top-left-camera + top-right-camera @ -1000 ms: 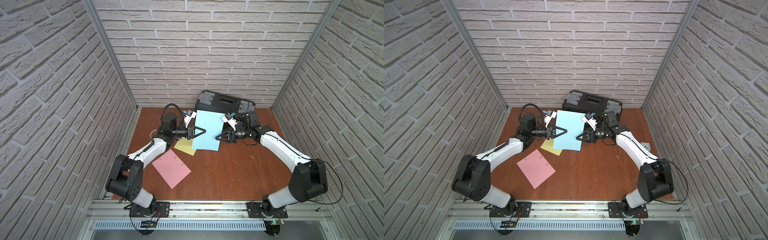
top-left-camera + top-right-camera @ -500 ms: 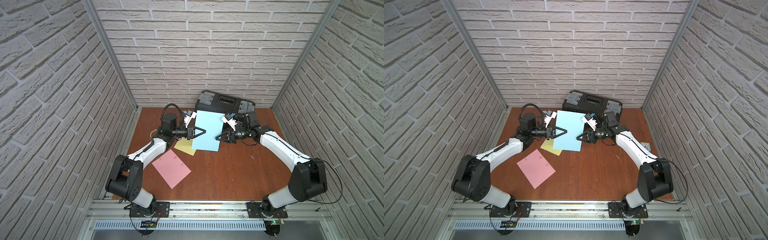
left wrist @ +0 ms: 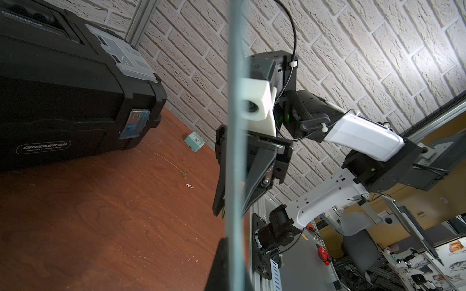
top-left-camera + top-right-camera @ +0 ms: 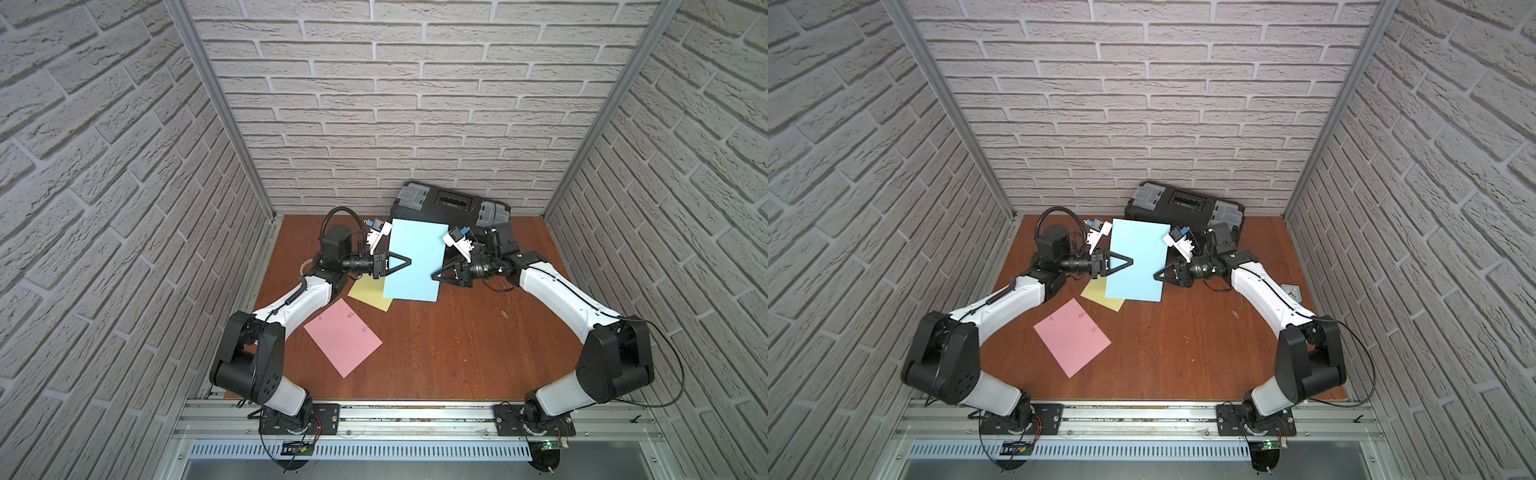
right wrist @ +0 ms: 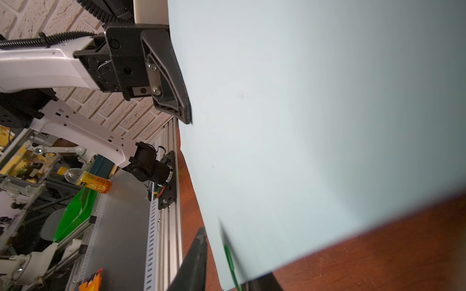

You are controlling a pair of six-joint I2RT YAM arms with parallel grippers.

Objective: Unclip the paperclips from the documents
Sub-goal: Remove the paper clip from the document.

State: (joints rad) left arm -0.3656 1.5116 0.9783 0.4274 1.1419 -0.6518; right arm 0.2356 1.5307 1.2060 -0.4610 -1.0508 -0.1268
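We saw the left gripper clamped shut on one edge of the light blue sheet, held aloft, while the right gripper straddled the opposite edge, its grip impossible to judge. The right wrist view alone gave us a clear look at the green paperclip there, between its fingers.

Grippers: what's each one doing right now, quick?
Left gripper: closed on the light blue sheet.
Right gripper: open, jaws either side of that sheet's edge at the green paperclip, not yet clamped.
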